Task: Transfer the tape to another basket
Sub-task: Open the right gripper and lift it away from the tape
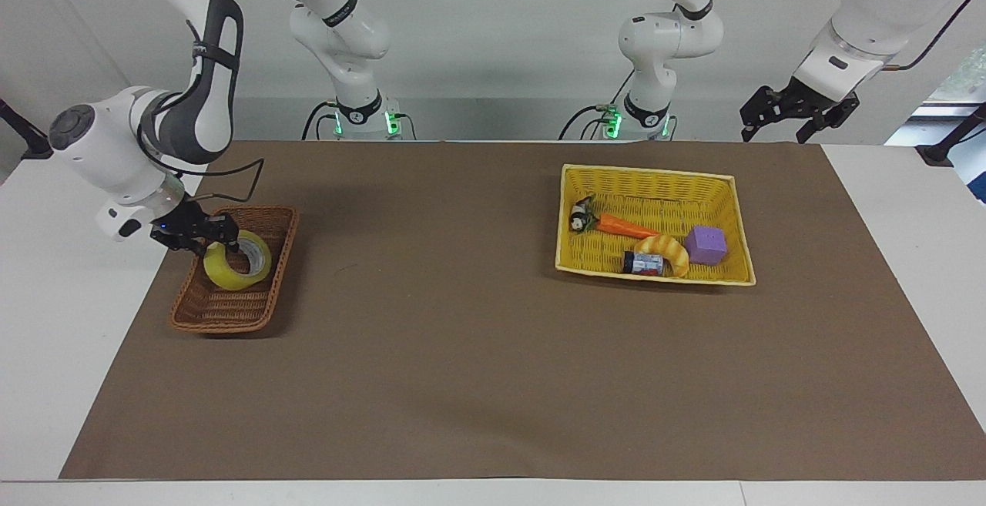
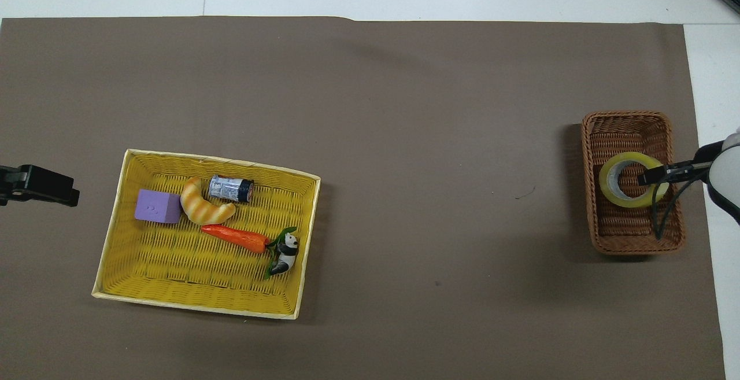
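Observation:
The yellow tape (image 1: 235, 263) (image 2: 630, 180) lies tilted inside the brown wicker basket (image 1: 223, 309) (image 2: 624, 235), at the right arm's end of the table. It leans with its hole turned partly up. My right gripper (image 1: 212, 238) (image 2: 650, 176) is low over the basket at the tape's upper rim, its fingers apart and no longer clamping the roll. One finger reaches over the tape's hole. My left gripper (image 1: 773, 136) (image 2: 40, 186) waits open, raised over the table's edge near its own base, holding nothing.
The wide yellow basket (image 1: 655, 175) (image 2: 219, 160) sits toward the left arm's end. It holds a purple cube (image 1: 706, 244), a croissant (image 1: 666, 250), a carrot (image 1: 624, 226), a small can (image 1: 643, 263) and a panda toy (image 1: 579, 217). Brown mat (image 1: 431, 336) covers the table.

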